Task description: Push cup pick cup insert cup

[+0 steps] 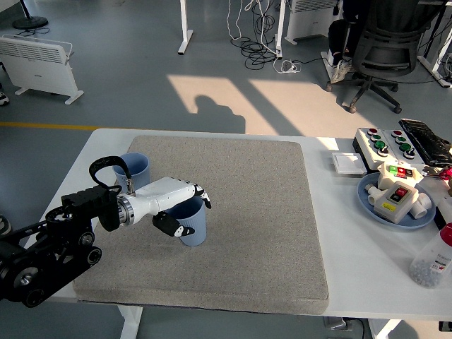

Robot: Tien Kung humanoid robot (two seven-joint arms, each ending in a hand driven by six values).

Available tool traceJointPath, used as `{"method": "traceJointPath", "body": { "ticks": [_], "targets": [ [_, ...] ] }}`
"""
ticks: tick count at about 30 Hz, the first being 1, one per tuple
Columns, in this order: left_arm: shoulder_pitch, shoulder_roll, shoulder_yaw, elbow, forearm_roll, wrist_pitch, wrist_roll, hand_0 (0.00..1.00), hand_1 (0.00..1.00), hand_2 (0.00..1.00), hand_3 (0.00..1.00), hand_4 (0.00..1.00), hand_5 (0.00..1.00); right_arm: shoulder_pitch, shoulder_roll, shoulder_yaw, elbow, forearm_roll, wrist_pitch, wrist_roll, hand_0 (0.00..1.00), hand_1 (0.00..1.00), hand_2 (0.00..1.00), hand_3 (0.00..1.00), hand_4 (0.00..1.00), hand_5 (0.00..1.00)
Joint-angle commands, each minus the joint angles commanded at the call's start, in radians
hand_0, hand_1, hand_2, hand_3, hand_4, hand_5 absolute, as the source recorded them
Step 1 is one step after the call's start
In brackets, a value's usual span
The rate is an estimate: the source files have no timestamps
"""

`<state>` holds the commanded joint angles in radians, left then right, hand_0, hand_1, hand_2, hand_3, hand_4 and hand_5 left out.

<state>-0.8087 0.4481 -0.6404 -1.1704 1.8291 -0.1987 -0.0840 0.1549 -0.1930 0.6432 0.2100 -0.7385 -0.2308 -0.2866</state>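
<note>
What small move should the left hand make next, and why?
Probably lift the near blue cup straight up: the left hand is closed around its rim, and the second blue cup stands upright and open behind it on the grey mat, ready for insertion.

You have two blue cups: one cup (193, 221) under the robot's hand (174, 206), the second cup (133, 170) behind it. One grey mat (261, 212) covers part of the bench (367, 282). At the right you see one blue plate (424, 220), one button box (381, 143) and one clear bottle (432, 263). One robot hand is in view.
</note>
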Motion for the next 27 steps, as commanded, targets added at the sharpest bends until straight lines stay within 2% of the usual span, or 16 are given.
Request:
{"method": "traceJointPath", "body": {
  "ticks": [10, 27],
  "targets": [
    [-0.003, 0.001, -0.007, -0.023, 0.013, -0.014, -0.001, 0.432, 0.488, 0.623, 0.495, 0.475, 0.002, 0.000, -0.001, 0.003, -0.001, -0.003, 0.000, 0.000, 0.707, 0.635, 0.644, 0.586, 0.124, 0.411],
    [-0.005, -0.008, -0.005, -0.036, 0.008, 0.004, -0.021, 0.459, 0.510, 0.648, 0.534, 0.501, 0.002, 0.001, -0.002, 0.001, -0.001, 0.001, -0.001, 0.001, 0.707, 0.636, 0.643, 0.585, 0.123, 0.410]
  ]
}}
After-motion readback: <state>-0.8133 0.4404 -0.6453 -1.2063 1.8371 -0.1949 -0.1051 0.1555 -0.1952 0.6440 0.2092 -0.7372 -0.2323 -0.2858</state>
